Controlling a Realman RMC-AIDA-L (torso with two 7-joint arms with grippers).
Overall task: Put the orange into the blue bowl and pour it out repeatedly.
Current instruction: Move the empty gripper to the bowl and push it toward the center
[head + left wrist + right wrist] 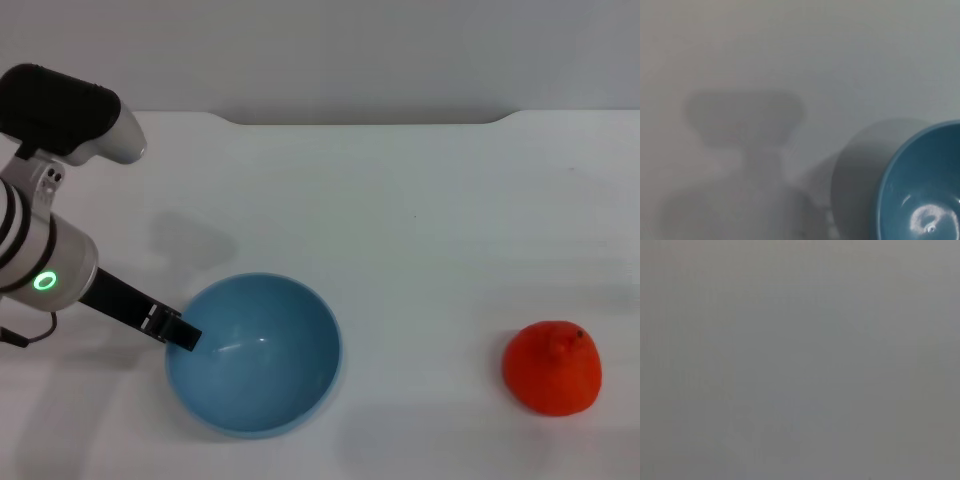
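Observation:
The blue bowl [255, 355] stands open side up and empty on the white table, near the front and left of the middle. My left gripper [183, 336] reaches in from the left, its dark fingers [172, 329] open just above the bowl's left rim. The bowl's rim and glossy inside also show in the left wrist view [920, 195]. The orange [552, 367] lies on the table far to the right of the bowl, apart from both arms. My right gripper is out of view; the right wrist view shows only plain grey.
The white table [400, 220] runs back to a far edge with a shallow notch [360, 122]. My left arm's body [45, 255] fills the left side of the head view.

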